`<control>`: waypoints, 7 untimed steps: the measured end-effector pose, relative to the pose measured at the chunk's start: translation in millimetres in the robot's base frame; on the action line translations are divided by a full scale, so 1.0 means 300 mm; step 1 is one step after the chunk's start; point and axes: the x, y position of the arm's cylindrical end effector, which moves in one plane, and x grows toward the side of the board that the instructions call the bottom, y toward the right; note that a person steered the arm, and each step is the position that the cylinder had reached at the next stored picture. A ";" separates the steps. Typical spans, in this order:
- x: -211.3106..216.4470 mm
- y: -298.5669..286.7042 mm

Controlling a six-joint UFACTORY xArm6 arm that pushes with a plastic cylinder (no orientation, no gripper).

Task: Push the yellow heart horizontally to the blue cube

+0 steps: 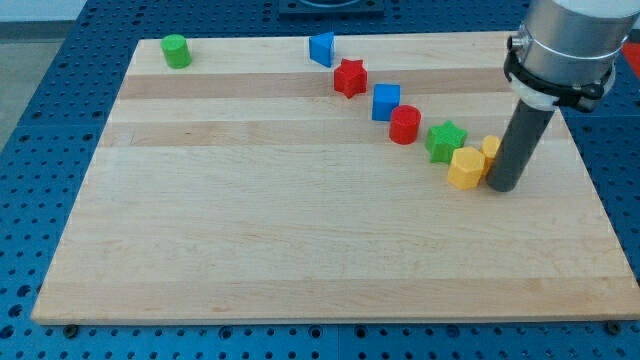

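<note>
- The desk [300,250] is a pale wooden board of glued planks with visible grain, lying on a blue perforated surface [40,150].
- My arm [565,45] comes in at the view's top right, a grey metal cylinder with a black collar, ending in a straight dark rod.
- My tip [502,187] rests on the desk just right of the two yellow blocks, touching or nearly touching them; there are no fingers on this rig, so there is nothing to clench or release.
- The yellow hexagonal block [466,167] sits at the lower end of a diagonal row, glossy plastic.
- The yellow heart [490,150] is mostly hidden behind the rod, just right of and above the yellow hexagonal block; I cannot tell which way it points or how its long axis lies.
- The green star [445,140] lies just up-left of the yellow pair.
- The red cylinder [404,125] touches the blue cube [386,102].
- The red star [349,77] is next up the row.
- A second blue block [321,48] sits near the view's top edge.
- The green cylinder [177,51] stands alone at the view's top left.
</note>
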 end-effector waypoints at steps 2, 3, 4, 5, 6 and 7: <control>-0.108 0.000; -0.163 -0.007; -0.200 -0.028; -0.252 -0.053; -0.301 -0.059; -0.361 -0.059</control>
